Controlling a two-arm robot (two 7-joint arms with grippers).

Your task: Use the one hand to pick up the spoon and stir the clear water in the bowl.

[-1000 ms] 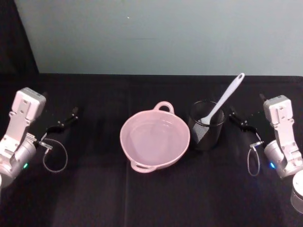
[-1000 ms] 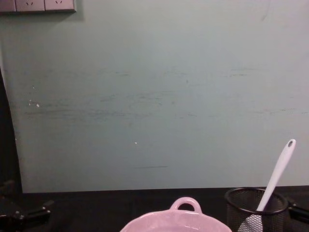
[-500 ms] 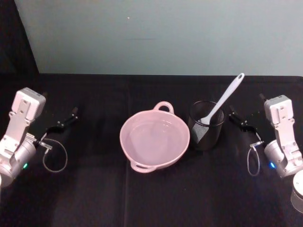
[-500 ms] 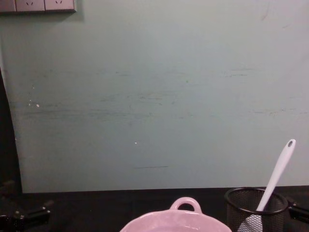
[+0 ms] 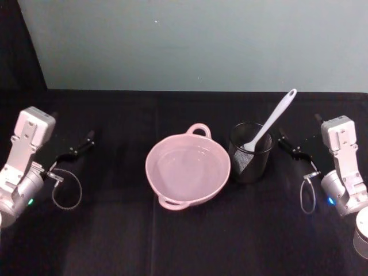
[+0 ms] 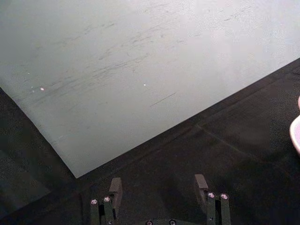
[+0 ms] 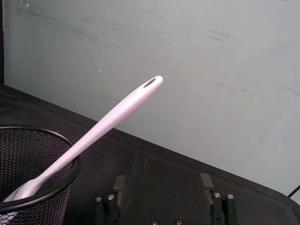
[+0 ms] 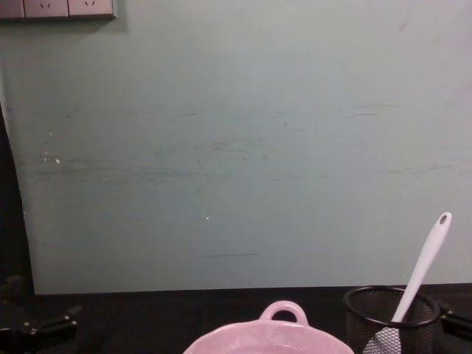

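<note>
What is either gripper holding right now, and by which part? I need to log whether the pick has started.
Nothing. Both the left gripper and right gripper are open and empty; the spoon stands in the mesh cup.

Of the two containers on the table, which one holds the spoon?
The black wire-mesh cup, on the robot's right of the pink bowl. The white spoon stands head-down in it, handle leaning out over the rim; the bowl holds only water.
</note>
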